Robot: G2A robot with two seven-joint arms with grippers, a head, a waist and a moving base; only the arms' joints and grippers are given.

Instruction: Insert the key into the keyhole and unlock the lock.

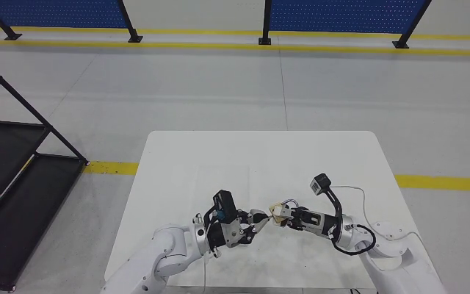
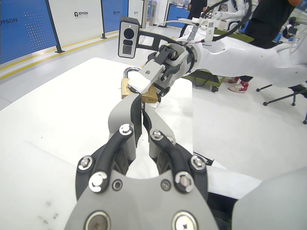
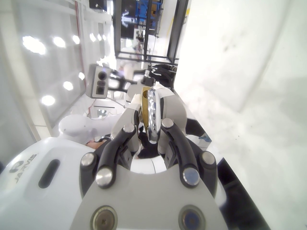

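Where the two arms meet over the near middle of the surface [image 1: 220, 162], we see one brass lock [image 1: 277, 212] pinched in the right hand [image 1: 283, 215]. From the left wrist, the right hand's white-padded fingers [image 2: 141, 82] clamp the lock [image 2: 125, 88] across its body, with the steel shackle [image 2: 128, 71] pointing away from the left hand [image 2: 139, 101]. From the right wrist, the lock [image 3: 144, 107] sits edge-on between that hand's [image 3: 151, 106] fingers, its shackle [image 3: 152, 116] toward the camera.

We see the left hand [image 1: 258, 218] just beside the lock, facing the right one. Its black pads [image 2: 135, 113] are pressed together, and their tips reach the lock's underside. We cannot tell whether a key sits between them.

We count one lock and two hands. The surface is white and rectangular, with faint dark specks near the left wrist.

Around it we see a pale grey floor [image 1: 220, 88] crossed by yellow lines [image 1: 220, 45]. Two blue panels [image 1: 59, 13] on black posts stand along the far side. One black rack [image 1: 29, 169] stands off to the left.
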